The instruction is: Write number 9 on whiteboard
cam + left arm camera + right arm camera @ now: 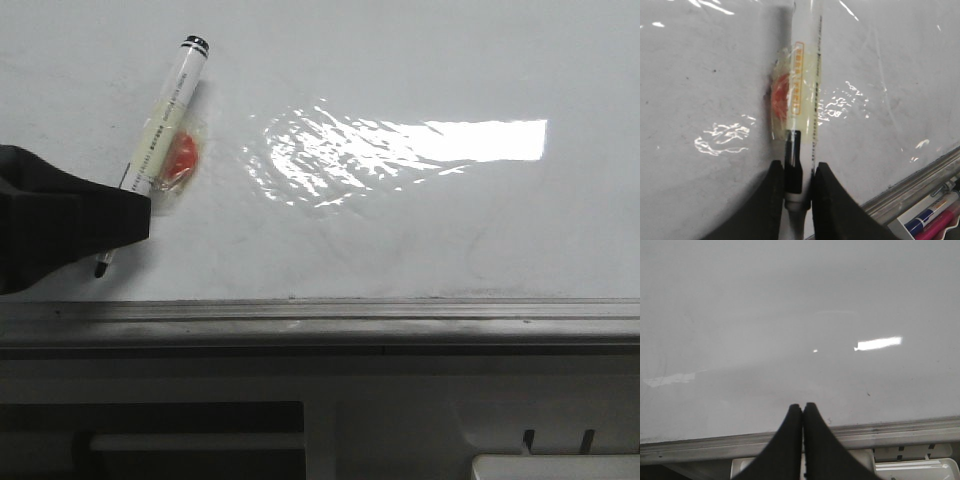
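The whiteboard (400, 230) is glossy white with a bright glare patch and fills the front view. No black strokes of a number 9 show on it. My left gripper (128, 222) at the far left is shut on a white marker pen (170, 100) that has an orange piece (182, 158) taped to it. The pen's dark tip (101, 268) points down at the board near its front edge. In the left wrist view the fingers (798, 172) clamp the pen (805, 75) by its black part. My right gripper (803, 407) is shut and empty over the board's (790, 315) front edge.
A grey metal edge strip (320, 320) runs along the board's near side, also in the right wrist view (900, 432). A tray with spare markers (932, 217) lies on the near side of that strip. A white tray (555, 467) sits at the lower right.
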Tool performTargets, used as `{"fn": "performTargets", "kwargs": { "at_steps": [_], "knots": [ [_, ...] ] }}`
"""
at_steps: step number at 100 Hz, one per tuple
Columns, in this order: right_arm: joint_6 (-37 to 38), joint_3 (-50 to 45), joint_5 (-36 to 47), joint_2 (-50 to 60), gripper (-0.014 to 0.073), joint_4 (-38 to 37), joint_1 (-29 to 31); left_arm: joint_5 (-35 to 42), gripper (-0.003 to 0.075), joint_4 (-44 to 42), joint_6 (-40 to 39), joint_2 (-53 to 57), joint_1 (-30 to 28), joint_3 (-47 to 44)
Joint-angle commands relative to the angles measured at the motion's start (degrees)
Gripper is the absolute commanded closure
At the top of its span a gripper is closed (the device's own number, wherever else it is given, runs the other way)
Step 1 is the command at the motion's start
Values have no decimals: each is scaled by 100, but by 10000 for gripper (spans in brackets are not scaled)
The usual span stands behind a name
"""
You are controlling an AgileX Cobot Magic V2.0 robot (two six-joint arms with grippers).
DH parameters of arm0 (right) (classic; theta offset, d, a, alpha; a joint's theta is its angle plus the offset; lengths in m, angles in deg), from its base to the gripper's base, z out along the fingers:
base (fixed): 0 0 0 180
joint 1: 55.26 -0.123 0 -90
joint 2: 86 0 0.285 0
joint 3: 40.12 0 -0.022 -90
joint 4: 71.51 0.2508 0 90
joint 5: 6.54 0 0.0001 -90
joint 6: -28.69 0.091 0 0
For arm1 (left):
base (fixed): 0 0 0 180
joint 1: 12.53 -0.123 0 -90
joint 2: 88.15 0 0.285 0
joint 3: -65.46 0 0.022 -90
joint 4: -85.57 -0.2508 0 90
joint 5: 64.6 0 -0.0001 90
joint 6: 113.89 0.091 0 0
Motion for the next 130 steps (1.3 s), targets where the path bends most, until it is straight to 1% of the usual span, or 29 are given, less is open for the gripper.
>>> {"fn": "performTargets", "kwargs": {
  "at_steps": [1,9,16,23,38,47,51,59,64,74,81,90,110,117,130],
  "knots": [
    [-18,209,469,-96,663,13,-33,385,740,-47,-51,65,26,159],
    [-74,209,430,-100,663,13,-129,433,740,-266,-51,65,26,159],
    [-127,209,315,-100,663,34,-351,491,740,-594,-93,88,37,159],
    [-188,239,208,-100,663,47,-746,555,740,-911,-150,174,93,159],
    [-570,412,145,-195,662,47,-1689,520,740,-1627,-150,457,290,187],
    [-902,601,142,-385,642,238,-2207,520,740,-1794,-150,630,428,187],
    [-1064,698,131,-481,615,348,-2403,520,740,-1894,-127,687,448,187],
    [-1276,877,131,-786,541,539,-2845,508,740,-2429,-19,747,448,187],
    [-1275,1000,131,-1005,475,578,-3081,508,740,-2724,9,761,448,187],
    [-1413,1284,222,-1454,296,767,-3545,508,740,-3212,53,761,448,187],
    [-1477,1528,231,-1775,228,779,-3890,508,740,-3601,126,761,448,187],
    [-1477,1832,287,-2229,225,779,-4296,508,740,-3984,226,761,435,187],
    [-1477,2597,198,-3151,225,981,-5045,508,740,-3985,249,761,435,187],
    [-1477,2812,219,-3424,225,981,-5183,508,740,-3985,271,761,423,187],
    [-1477,3140,169,-3870,225,981,-5235,508,740,-3985,271,761,423,187]
  ]
}}
